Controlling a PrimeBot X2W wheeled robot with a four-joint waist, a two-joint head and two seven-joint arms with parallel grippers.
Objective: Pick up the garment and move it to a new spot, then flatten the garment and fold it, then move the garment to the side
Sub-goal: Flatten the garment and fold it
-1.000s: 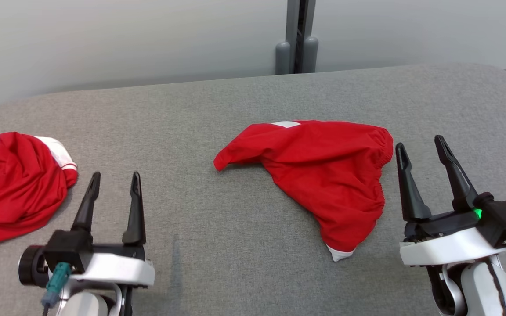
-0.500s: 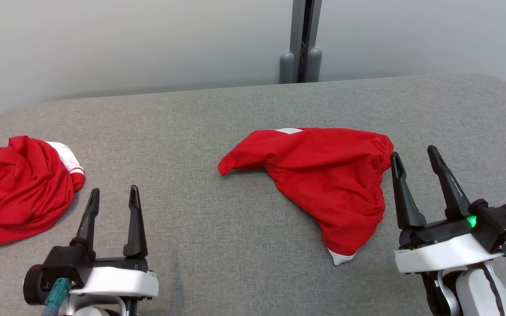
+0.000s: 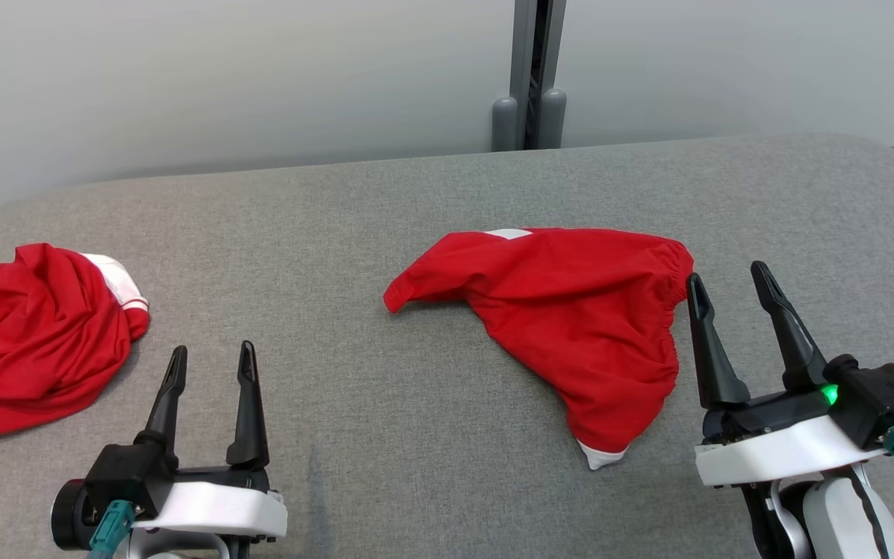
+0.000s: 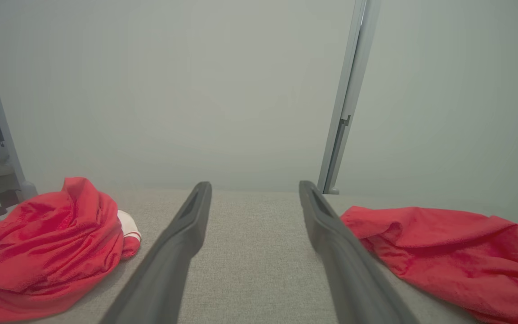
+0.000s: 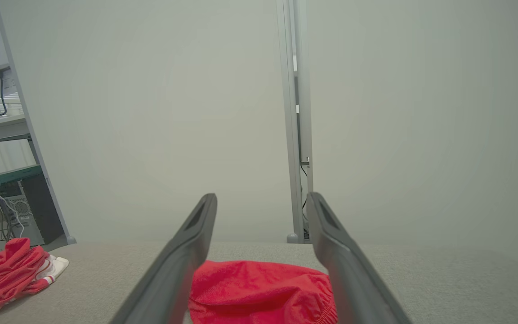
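A red garment (image 3: 571, 326) with a gathered waistband and white trim lies spread on the grey padded table (image 3: 323, 233), right of centre. My right gripper (image 3: 726, 273) stands open just right of the waistband, above the cloth and not touching it. In the right wrist view the garment (image 5: 259, 288) lies below and between that gripper's (image 5: 262, 196) fingers. My left gripper (image 3: 213, 349) is open and empty over bare table at the near left. In the left wrist view the gripper (image 4: 254, 185) has the garment (image 4: 448, 252) off to its right.
A second red garment (image 3: 36, 334) with white stripes lies crumpled at the table's left edge, also seen in the left wrist view (image 4: 47, 243). A pale wall with a grey post (image 3: 528, 78) stands behind the table. A desk with a computer (image 5: 20, 211) and cables stands at the far left.
The head camera tilted slightly at first. Since then my left gripper has drawn back a little toward the near edge; my right gripper has barely moved. Both garments lie still.
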